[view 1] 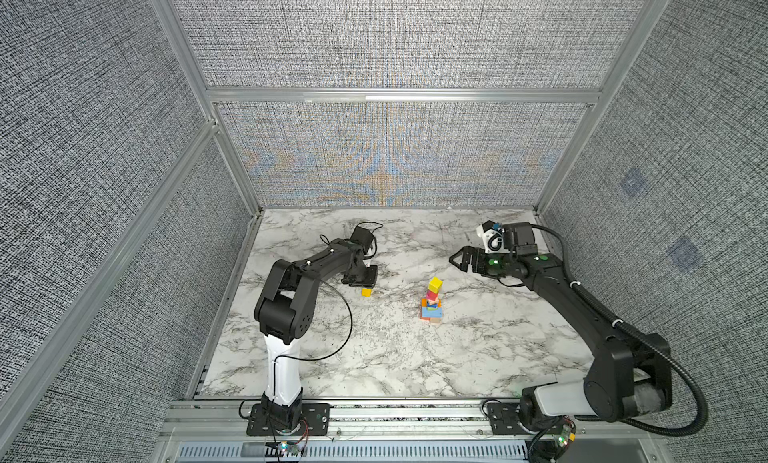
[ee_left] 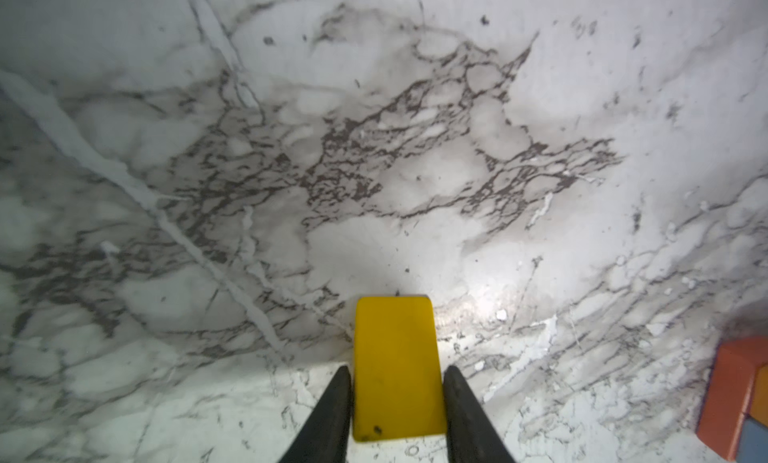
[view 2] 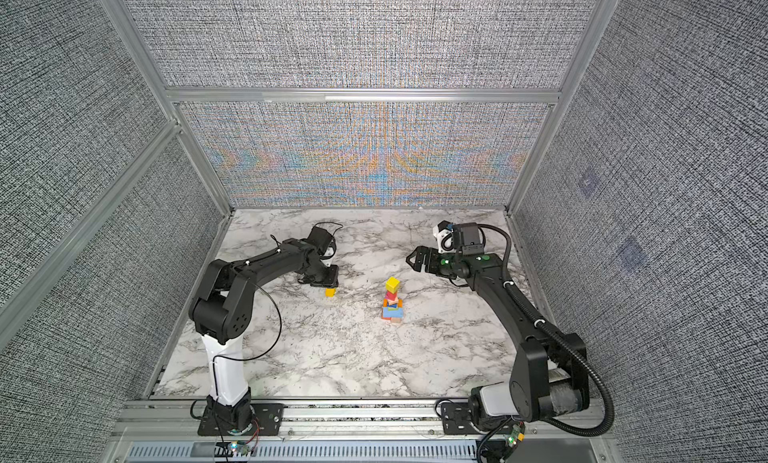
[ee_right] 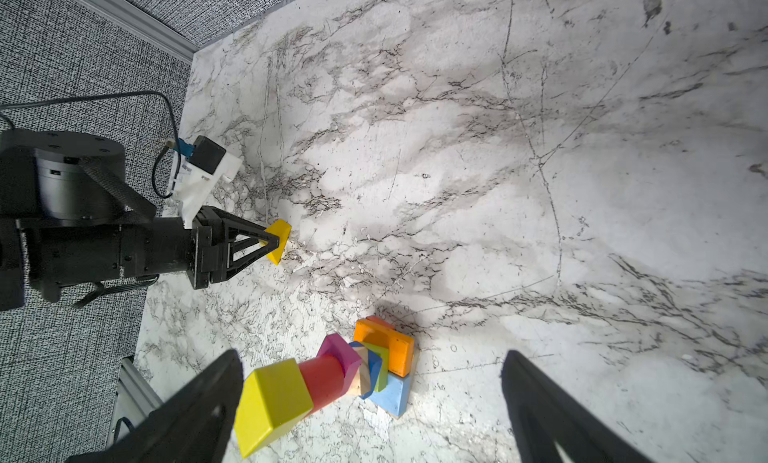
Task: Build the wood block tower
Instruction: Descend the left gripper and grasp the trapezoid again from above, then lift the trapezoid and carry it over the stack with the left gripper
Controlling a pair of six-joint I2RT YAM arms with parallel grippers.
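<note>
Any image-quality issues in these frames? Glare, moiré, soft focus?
In both top views: rainbow moiré across the back wall. Left wrist view: bright hotspot on the table beside the yellow block, corners dimmer. Right wrist view: right gripper looms soft-edged near the lens; tower is in focus.

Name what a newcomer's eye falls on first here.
The crooked, colourful tower stands mid-table, capped by a yellow cube, the open right end effector hovering nearby. Left of it, a lone yellow block lies on the marble, flanked by the left end effector.
</note>
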